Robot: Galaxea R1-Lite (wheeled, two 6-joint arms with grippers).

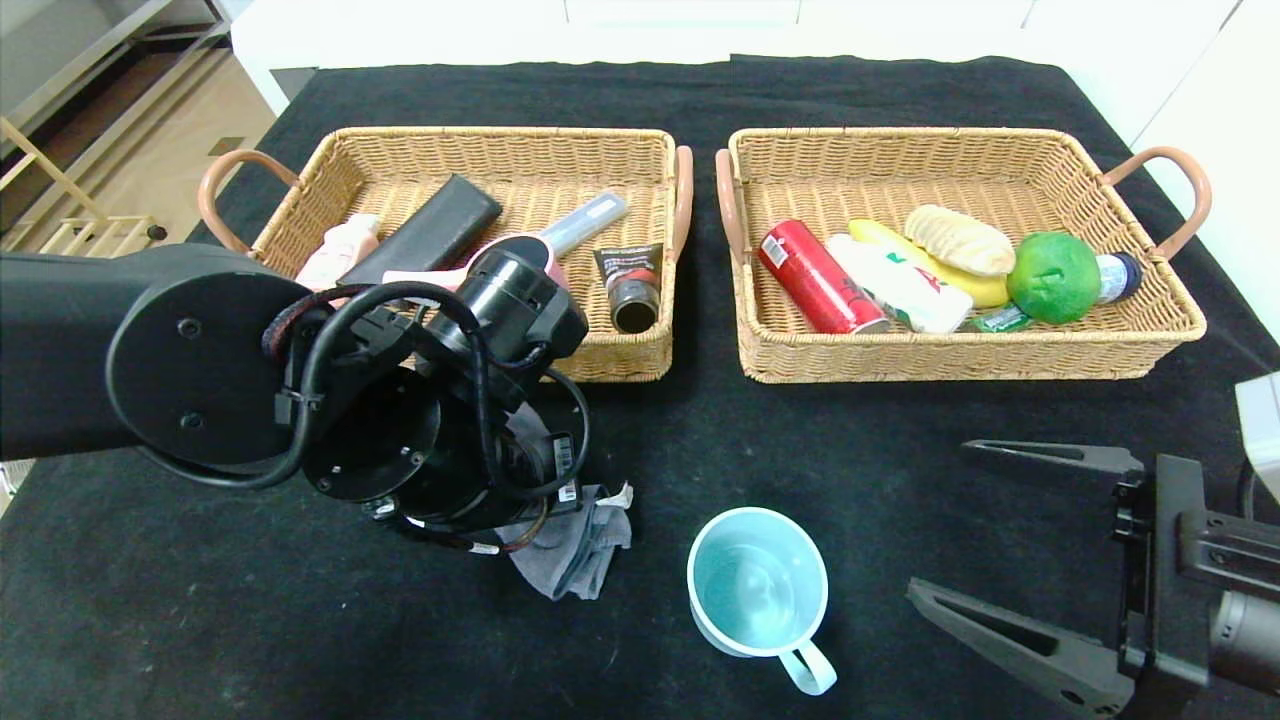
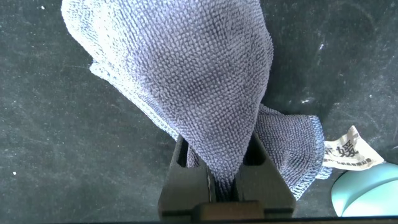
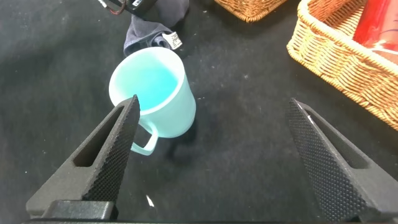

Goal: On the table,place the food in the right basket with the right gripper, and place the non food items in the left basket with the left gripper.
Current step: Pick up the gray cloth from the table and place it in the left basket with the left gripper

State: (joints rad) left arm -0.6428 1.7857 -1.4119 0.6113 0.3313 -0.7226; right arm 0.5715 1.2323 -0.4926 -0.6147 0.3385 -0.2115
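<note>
Jaws of the left gripper [image 2: 225, 180] pinch a grey cloth [image 2: 186, 81].

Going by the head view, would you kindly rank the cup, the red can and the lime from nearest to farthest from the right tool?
Measured from the right tool, open low on the right:
1. Cup: on the table just to its left.
2. Lime: in the right basket's right part.
3. Red can: at that basket's left end.
</note>
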